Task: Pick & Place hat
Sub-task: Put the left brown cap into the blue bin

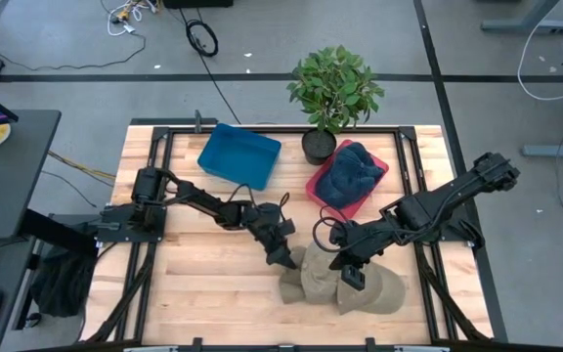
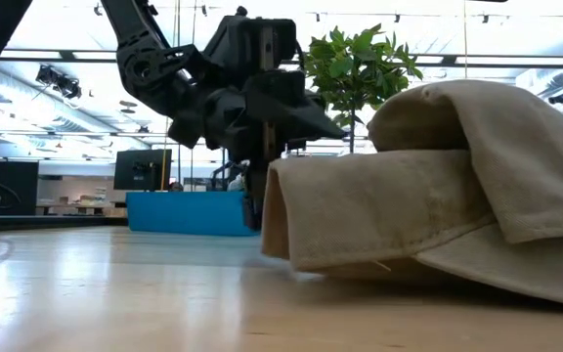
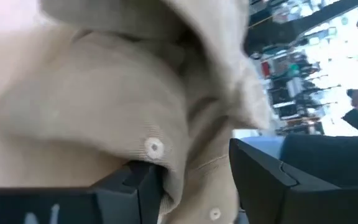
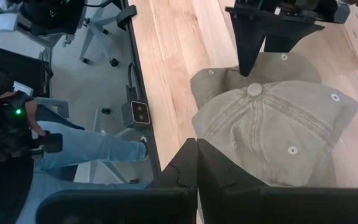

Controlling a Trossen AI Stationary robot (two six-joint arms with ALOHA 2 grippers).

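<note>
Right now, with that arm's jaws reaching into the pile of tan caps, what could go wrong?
1. The caps lie overlapped, so the left gripper, its jaws straddling a fold of cloth, might lift two at once or only drag the pile.
2. It might catch a thin edge only; the cap could slip free on lifting.
3. The right gripper hovers shut directly over the same pile, close to the left one; the arms could bump.
</note>
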